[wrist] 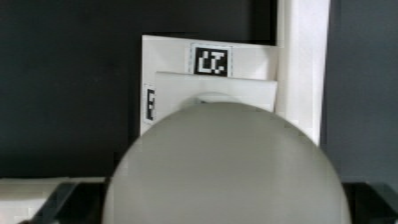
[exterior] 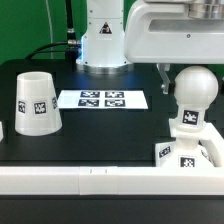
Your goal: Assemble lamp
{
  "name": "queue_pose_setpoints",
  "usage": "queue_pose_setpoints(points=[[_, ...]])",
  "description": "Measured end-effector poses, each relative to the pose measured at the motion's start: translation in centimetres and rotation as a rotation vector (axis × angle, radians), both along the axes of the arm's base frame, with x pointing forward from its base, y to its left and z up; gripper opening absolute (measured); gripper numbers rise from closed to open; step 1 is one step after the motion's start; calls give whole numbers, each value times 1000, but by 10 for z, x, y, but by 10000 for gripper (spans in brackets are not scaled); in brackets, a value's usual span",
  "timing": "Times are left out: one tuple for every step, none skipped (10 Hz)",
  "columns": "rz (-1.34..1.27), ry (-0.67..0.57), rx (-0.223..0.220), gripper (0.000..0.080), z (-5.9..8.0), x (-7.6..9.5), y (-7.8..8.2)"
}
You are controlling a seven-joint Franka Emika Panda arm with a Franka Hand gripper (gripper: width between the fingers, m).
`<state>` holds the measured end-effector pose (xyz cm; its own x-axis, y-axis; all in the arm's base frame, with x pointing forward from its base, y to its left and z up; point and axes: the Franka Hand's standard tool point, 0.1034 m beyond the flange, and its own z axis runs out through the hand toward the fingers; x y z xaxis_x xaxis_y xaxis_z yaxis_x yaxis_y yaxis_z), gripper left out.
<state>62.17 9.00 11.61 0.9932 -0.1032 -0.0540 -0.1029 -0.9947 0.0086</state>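
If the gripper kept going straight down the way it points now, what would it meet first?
Most likely the base: the wrist view shows the bulb's rounded top already between the fingers of the gripper, with the base beneath. Their separation is unclear.

The white shade (exterior: 36, 102) stood wide end down on the black bench, well off to the exterior view's left of the base. The flat square base (exterior: 185, 153) lay with tags on its sides. The round bulb (exterior: 192, 95) (wrist: 217, 165) stood upright on the base.
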Motion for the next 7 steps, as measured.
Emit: queue_pose_setpoints(points=[[-54, -1, -4, 579, 0, 0, -1], [-110, -1, -8, 579, 0, 1, -2], [-214, -3, -16, 579, 1, 1, -5], [-247, -3, -15, 579, 1, 0, -5], [-282, -1, -17, 579, 0, 0, -6], [-272, 0, -17, 656, -1, 0, -5], [-272, 0, -17, 686, -1, 0, -5]])
